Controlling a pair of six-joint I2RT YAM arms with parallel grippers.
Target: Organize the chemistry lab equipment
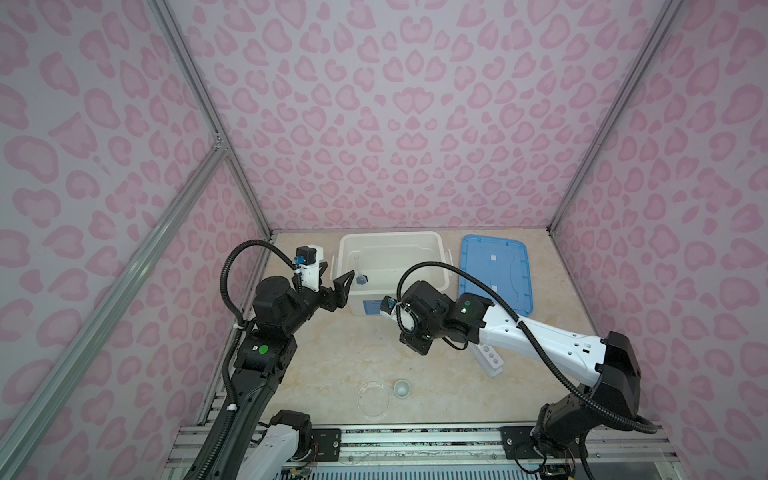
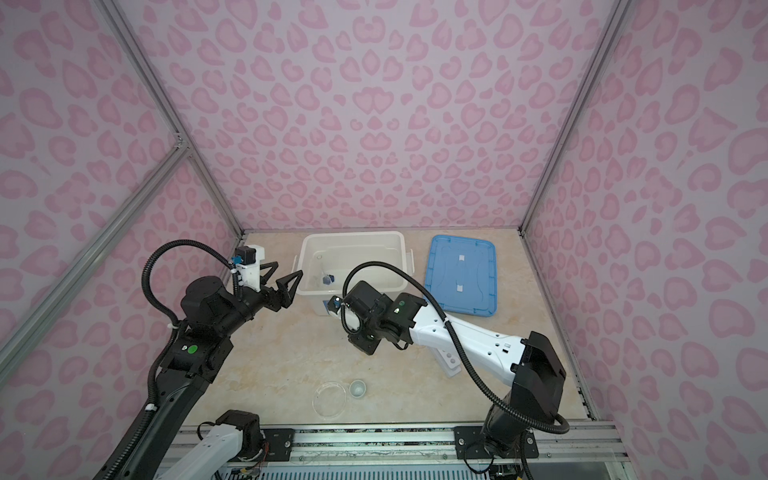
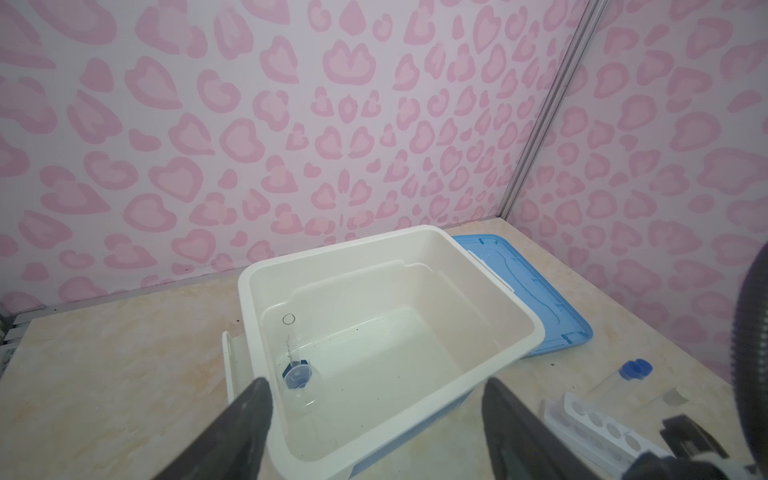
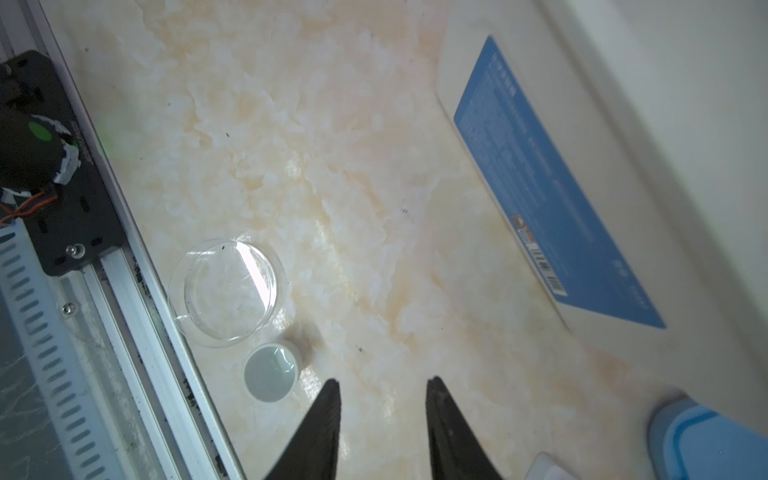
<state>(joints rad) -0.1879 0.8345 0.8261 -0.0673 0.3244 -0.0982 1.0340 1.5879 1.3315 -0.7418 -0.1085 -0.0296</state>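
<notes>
Beige marble-look bench [image 1: 332, 357] here. The white bin [image 1: 390, 249] sits at the back, with its blue lid [image 1: 494, 274] flat just beside it on the right. The white rack [image 1: 490, 359] lies right of the middle, with a blue-capped test tube [image 3: 632, 369] and a pale-capped tube [image 3: 675, 397] lying near it. Up front, the clear round dish [image 1: 374, 400] and small cup [image 1: 402, 388] sit just beside each other.

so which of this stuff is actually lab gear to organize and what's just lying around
Lab gear:
- blue-based cylinder, already inside the bin
- round dish
- small cup
- six-hole rack
- capped test tubes

Just lying about:
- white bin
- blue lid
</notes>
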